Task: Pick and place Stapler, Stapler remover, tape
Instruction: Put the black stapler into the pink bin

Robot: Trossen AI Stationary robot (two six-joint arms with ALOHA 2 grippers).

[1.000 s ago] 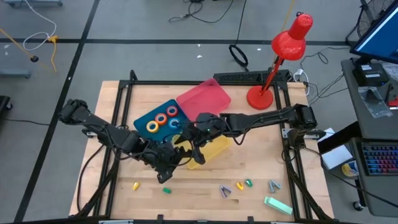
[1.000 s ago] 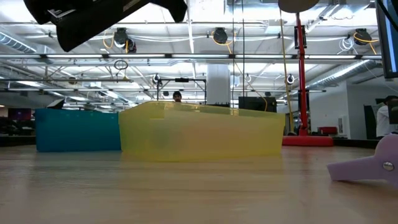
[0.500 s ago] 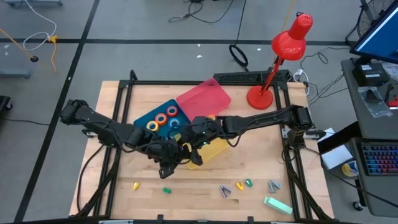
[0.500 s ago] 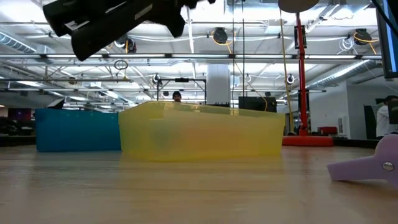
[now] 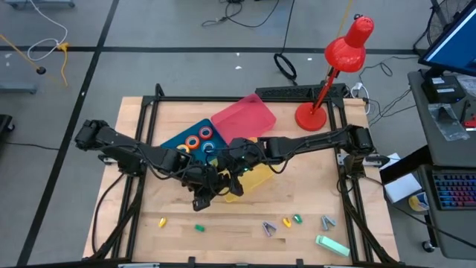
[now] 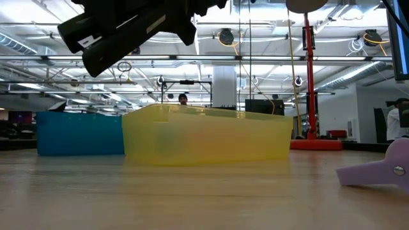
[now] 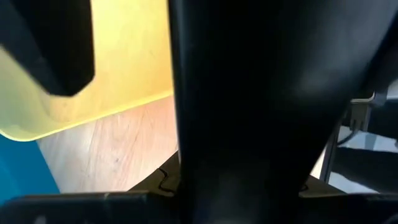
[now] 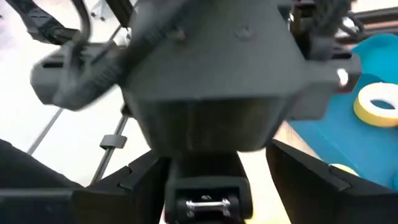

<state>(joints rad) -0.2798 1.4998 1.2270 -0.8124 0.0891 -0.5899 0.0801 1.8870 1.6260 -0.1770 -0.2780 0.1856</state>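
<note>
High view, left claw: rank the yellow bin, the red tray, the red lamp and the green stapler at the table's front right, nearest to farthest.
Measured from the left claw, in the high view:
1. Yellow bin, right beside the claw at the table's middle.
2. Red tray, behind it toward the back edge.
3. Green stapler at the front right and red lamp at the back right: too close to call.

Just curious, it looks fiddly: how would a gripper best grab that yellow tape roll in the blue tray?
Come straight down on the yellow tape roll: it lies flat, hole up, in the blue tray. Pinch its wall, one finger in the hole.
</note>
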